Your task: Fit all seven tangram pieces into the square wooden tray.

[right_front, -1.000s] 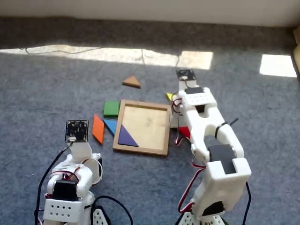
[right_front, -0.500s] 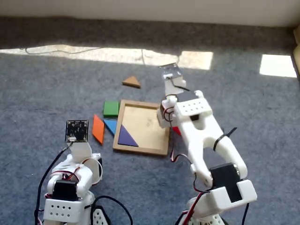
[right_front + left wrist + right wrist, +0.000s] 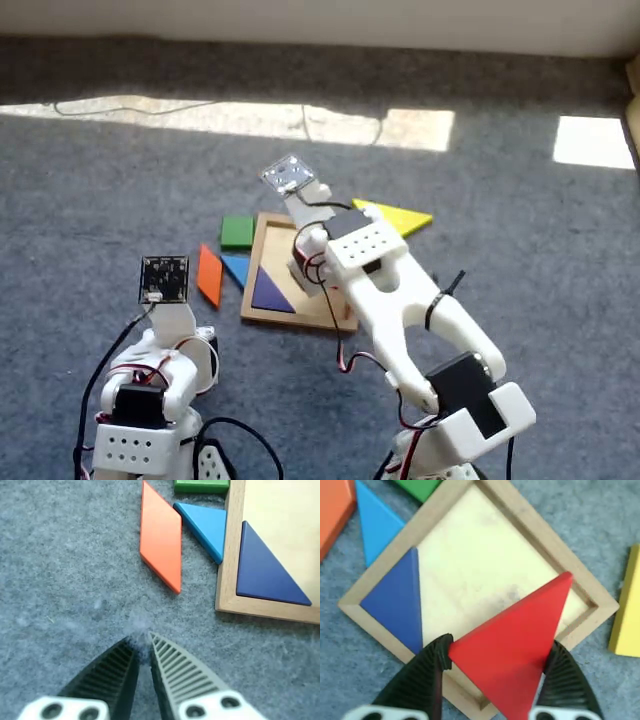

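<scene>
- My right pincer (image 3: 499, 647): clamped on the red triangle (image 3: 520, 630), one finger on each side of it.
- Red triangle: held over the tray (image 3: 545, 542), overlapping one corner of its rim; I cannot tell whether it touches the wood.
- Tray: flat on the grey carpet (image 3: 100, 200), with the dark blue triangle (image 3: 397, 600) seated in a corner.
- Light blue triangle (image 3: 207, 525): on the carpet, against the tray's outer edge.
- Orange parallelogram (image 3: 161, 535): just beside the light blue triangle.
- Green square (image 3: 237, 232): by the tray's far corner.
- Yellow triangle (image 3: 395, 216): on the carpet, on the tray's other side.
- My left pincer (image 3: 141, 640): fingers drawn together, holding nothing, low over the carpet near the orange parallelogram.
</scene>
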Robot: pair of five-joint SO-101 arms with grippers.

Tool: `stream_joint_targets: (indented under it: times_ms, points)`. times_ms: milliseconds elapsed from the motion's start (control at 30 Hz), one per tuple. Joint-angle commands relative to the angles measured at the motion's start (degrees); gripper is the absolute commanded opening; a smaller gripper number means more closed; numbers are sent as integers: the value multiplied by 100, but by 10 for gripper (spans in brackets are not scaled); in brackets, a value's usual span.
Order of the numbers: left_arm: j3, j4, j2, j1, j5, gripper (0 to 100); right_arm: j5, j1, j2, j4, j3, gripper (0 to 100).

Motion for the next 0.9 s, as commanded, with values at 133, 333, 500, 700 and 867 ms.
stream_joint_targets:
  times_ms: [133, 333, 500, 700, 867]
  points:
    - [119, 26, -198, -13, -18, 5, -756, -259, -347, -101, -409, 127]
    - [119, 26, -198, -13, -18, 5, -2620, -92, -338, -101, -743, 127]
    - [119, 26, -198, -13, -18, 5, -3552, -48, -330, -101, -840, 131]
    - [119, 26, -198, -13, -18, 5, -4695, -66, -330, -110, -831, 131]
    - [119, 26, -198, -13, -18, 5, -6400, -57, -330, -769, -804, 131]
